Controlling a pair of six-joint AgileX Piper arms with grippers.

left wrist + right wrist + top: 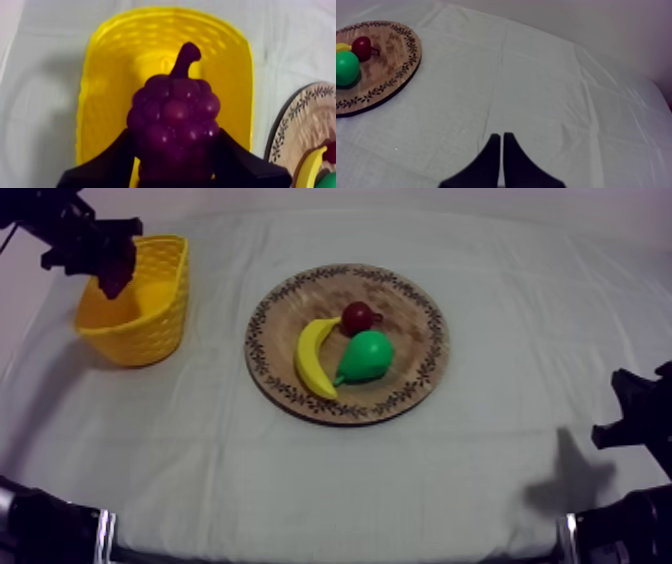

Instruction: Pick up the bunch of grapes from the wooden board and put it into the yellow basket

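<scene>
My left gripper is shut on the purple bunch of grapes, stem up, held right over the open yellow basket. From above, the left gripper hangs over the basket at the far left, with the grapes dark between the fingers. The round wooden board lies at the middle of the table with a banana, a pear and a small red fruit on it. My right gripper rests shut over bare cloth; it sits low at the right edge.
The board's rim shows just right of the basket. In the right wrist view the board with the pear and small red fruit lies well away from the gripper. Open cloth spreads between board and right arm.
</scene>
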